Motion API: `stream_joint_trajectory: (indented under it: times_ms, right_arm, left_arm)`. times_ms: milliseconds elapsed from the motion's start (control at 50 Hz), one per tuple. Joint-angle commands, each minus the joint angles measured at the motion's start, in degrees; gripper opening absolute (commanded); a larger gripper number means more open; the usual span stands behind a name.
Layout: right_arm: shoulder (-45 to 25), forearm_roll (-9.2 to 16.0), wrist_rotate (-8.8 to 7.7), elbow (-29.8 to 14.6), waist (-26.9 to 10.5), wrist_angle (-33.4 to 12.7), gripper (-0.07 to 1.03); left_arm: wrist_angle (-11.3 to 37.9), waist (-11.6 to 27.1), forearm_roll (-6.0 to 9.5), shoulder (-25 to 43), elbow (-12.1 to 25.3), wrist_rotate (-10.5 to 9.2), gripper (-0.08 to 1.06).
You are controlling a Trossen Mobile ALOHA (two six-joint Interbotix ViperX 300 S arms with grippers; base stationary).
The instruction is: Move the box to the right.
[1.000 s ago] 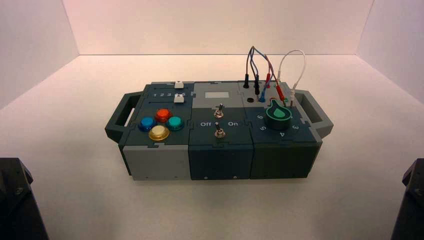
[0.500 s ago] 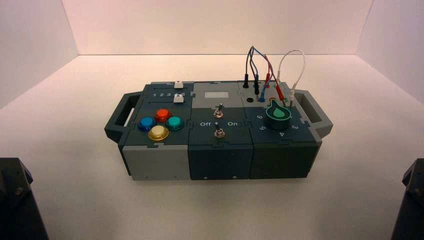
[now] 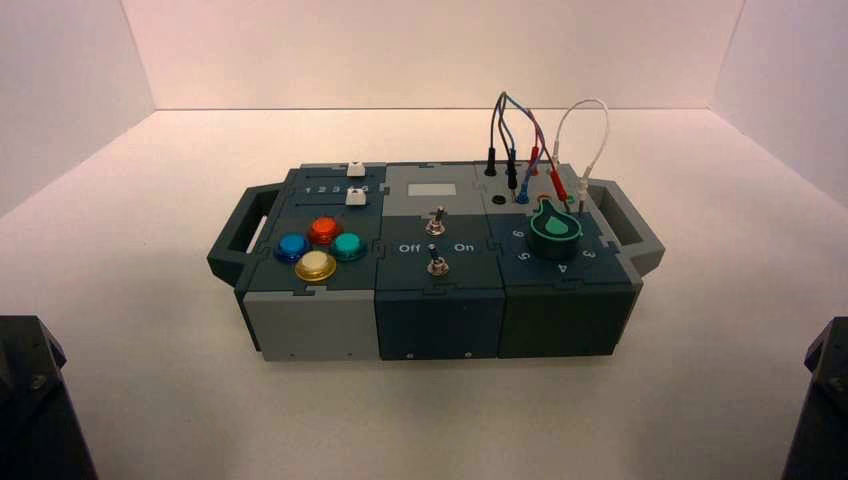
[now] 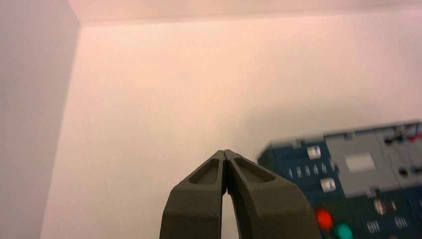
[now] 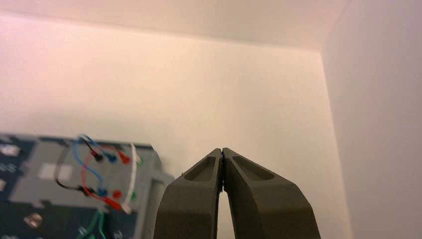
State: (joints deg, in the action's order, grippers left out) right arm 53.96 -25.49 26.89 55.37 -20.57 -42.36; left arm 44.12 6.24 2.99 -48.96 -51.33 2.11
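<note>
The box [image 3: 440, 310], long, dark teal and grey, stands in the middle of the white floor with a handle at each end [image 3: 238, 238]. Its top carries four coloured buttons [image 3: 320, 248] on the left, two toggle switches [image 3: 436, 222] in the middle, and a green knob [image 3: 556, 228] and looped wires [image 3: 545, 135] on the right. My left gripper [image 4: 225, 151] is shut with nothing in it, well short of the box's left end [image 4: 348, 169]. My right gripper [image 5: 221, 149] is shut and empty too, off the box's right end [image 5: 149, 174].
Both arms are moving well above the floor, the left arm [image 3: 30, 400] and the right arm [image 3: 825, 400]. White walls enclose the floor at the back and on both sides. Bare floor lies to the right of the box [image 3: 740, 260].
</note>
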Motion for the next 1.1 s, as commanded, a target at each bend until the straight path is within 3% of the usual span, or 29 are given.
stream_joint_trajectory:
  times_ms: [20,80,220,540,780,1100]
  right_arm:
    - [-3.78,0.09,-0.18,-4.13,0.09,-4.39,-0.02]
    - [-5.80,0.18,-0.53,-5.89,0.09,-7.91,-0.02]
    - [-7.47,0.35,-0.88,-7.38,0.09,-10.55,-0.02]
    - [-7.03,3.08,-0.97,-6.15,0.00,-8.61,-0.02]
    - [-5.54,6.77,-1.41,-5.10,-1.23,-7.82,-0.02]
    - [-4.92,7.65,-1.58,-5.36,-4.75,-6.42,-0.02]
  left_arm:
    - [5.45,0.88,0.09,2.64,3.78,-0.09,-0.03]
    - [8.44,1.85,0.09,4.66,4.48,-0.09,-0.03]
    - [11.51,3.52,0.09,8.79,4.75,-0.09,-0.03]
    - [11.34,7.12,0.09,17.75,3.25,-0.09,-0.03]
    - [9.49,8.70,0.00,22.94,3.25,-0.09,-0.03]
    - [9.14,11.34,-0.09,33.57,4.75,-0.09,-0.03]
